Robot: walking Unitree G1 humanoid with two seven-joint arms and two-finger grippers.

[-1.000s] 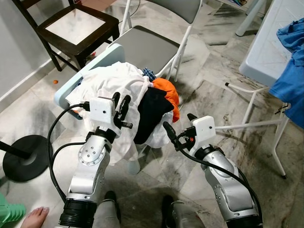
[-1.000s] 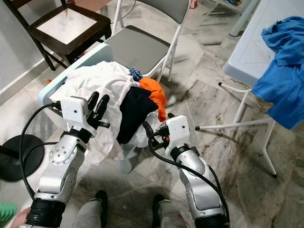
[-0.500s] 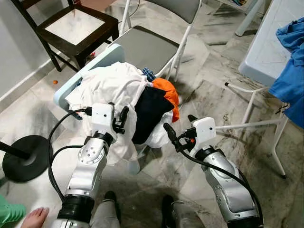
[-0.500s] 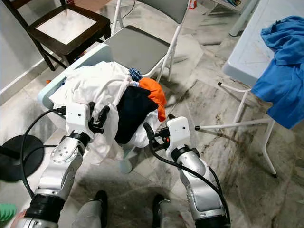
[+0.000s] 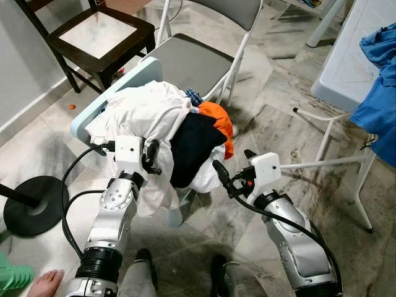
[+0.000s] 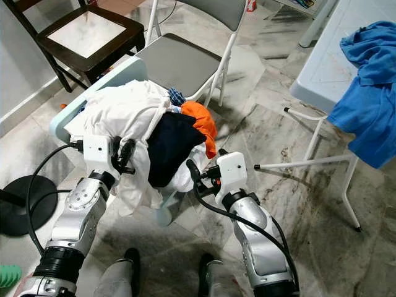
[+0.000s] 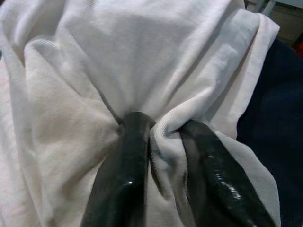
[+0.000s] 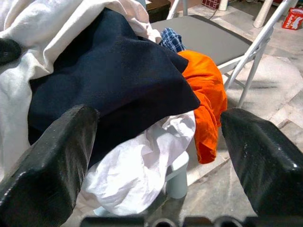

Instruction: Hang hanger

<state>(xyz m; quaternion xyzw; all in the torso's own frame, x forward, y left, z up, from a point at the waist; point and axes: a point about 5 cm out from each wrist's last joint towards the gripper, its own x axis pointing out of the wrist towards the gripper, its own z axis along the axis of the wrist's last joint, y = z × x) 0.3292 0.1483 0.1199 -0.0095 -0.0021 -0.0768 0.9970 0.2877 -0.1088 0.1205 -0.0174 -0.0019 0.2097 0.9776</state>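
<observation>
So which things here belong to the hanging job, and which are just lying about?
In the job:
- left gripper, fingers shut on the white garment
- right gripper, open beside the pile
- no hanger that I can make out

Lying about:
- dark garment
- orange garment
- grey folding chair
- blue cloth

grey folding chair (image 5: pixel 185 59), dark wooden chair (image 5: pixel 99 37), blue cloth (image 6: pixel 368 93) on table (image 6: pixel 322 68).
</observation>
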